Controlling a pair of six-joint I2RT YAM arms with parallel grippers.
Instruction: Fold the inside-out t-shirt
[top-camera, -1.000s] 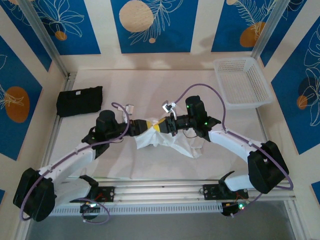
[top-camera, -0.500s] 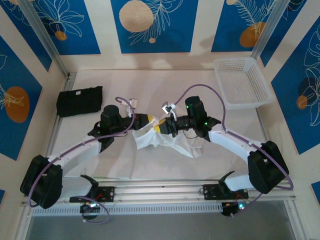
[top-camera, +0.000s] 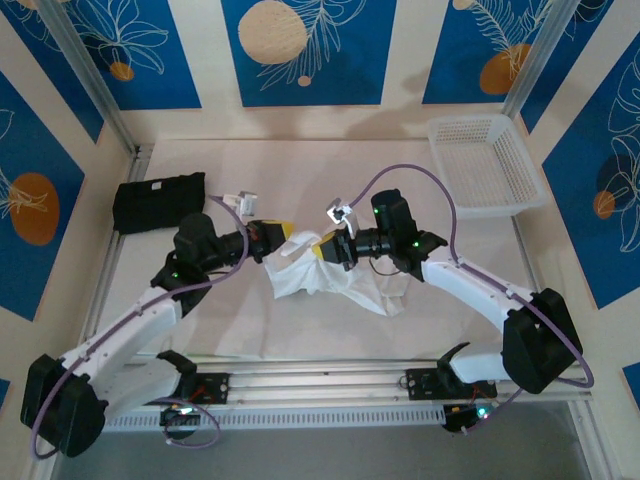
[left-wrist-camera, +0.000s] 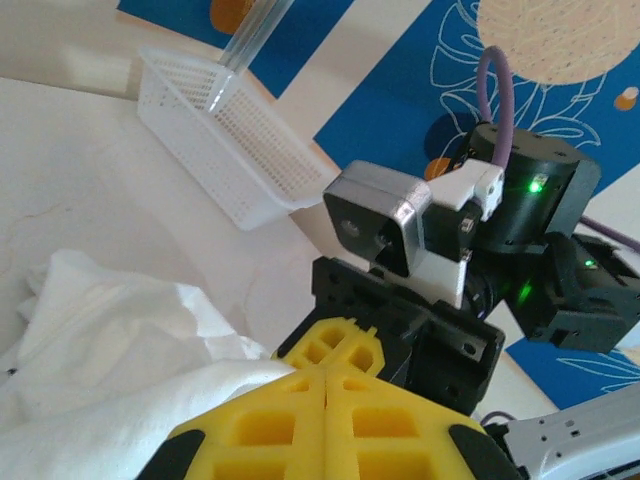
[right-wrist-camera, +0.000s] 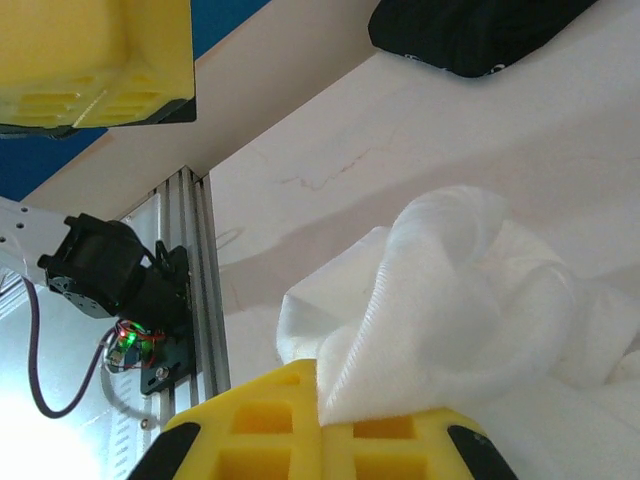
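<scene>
Two clenched grippers, left gripper (top-camera: 284, 234) empty and right gripper (top-camera: 322, 250) grasping one t-shirt (top-camera: 345, 286); we are seeing open table (top-camera: 330, 170) toward twelve o'clock, one basket (top-camera: 487, 165) at two.

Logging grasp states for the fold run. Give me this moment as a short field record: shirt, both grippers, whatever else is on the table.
t-shirt: white, bunched in a heap mid-table, not yet folded
left gripper: shut, empty
right gripper: shut on a pinch of the t-shirt
gripper spacing: close together, over the heap's far edge
black garment: folded, far left, apart from the t-shirt
white basket: far right corner
</scene>
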